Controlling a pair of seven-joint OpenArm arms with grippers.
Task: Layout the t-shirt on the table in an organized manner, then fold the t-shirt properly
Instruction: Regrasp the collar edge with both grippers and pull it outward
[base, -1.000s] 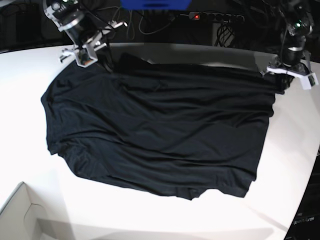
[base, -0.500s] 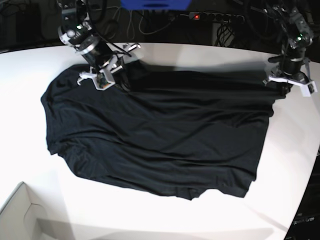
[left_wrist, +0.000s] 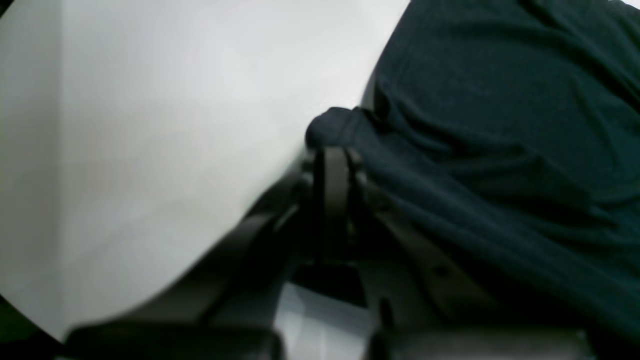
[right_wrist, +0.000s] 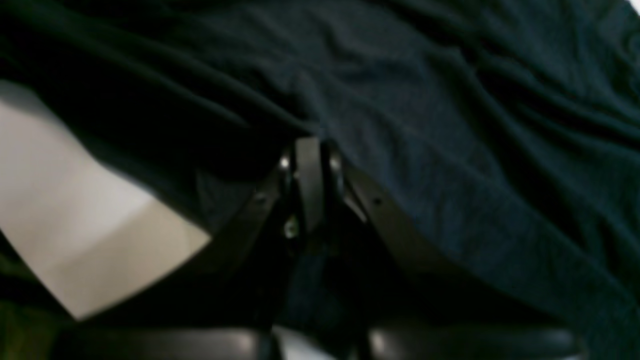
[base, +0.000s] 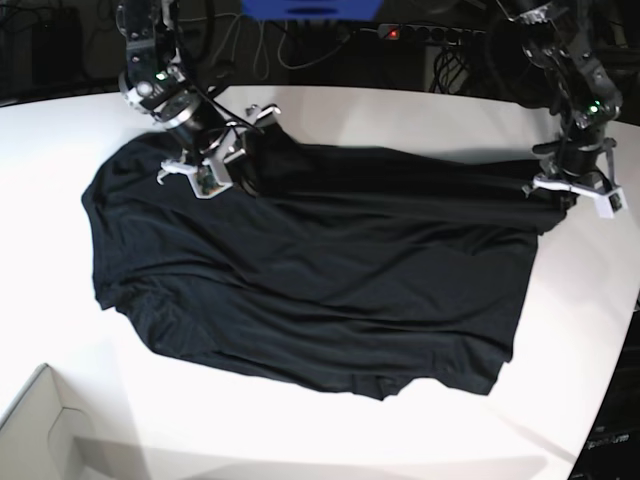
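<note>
The black t-shirt (base: 320, 270) lies spread and wrinkled across the white table (base: 330, 430). My right gripper (base: 222, 170), at the base view's left, is shut on a fold of the shirt's far edge. In the right wrist view the closed fingers (right_wrist: 309, 150) pinch dark fabric (right_wrist: 450, 125). My left gripper (base: 562, 196), at the base view's right, is shut on the shirt's far right corner. In the left wrist view its gripper (left_wrist: 332, 150) grips a bunched bit of the shirt (left_wrist: 500, 125) over bare table (left_wrist: 150, 125).
A pale box corner (base: 40, 430) sits at the front left. Cables and a power strip (base: 420, 35) run behind the table's far edge. The table's curved edge (base: 610, 400) drops off at the right.
Both grippers moved toward the front with the shirt's far edge held. The right one came inward over the shirt, and the far edge now lies closer to the middle.
</note>
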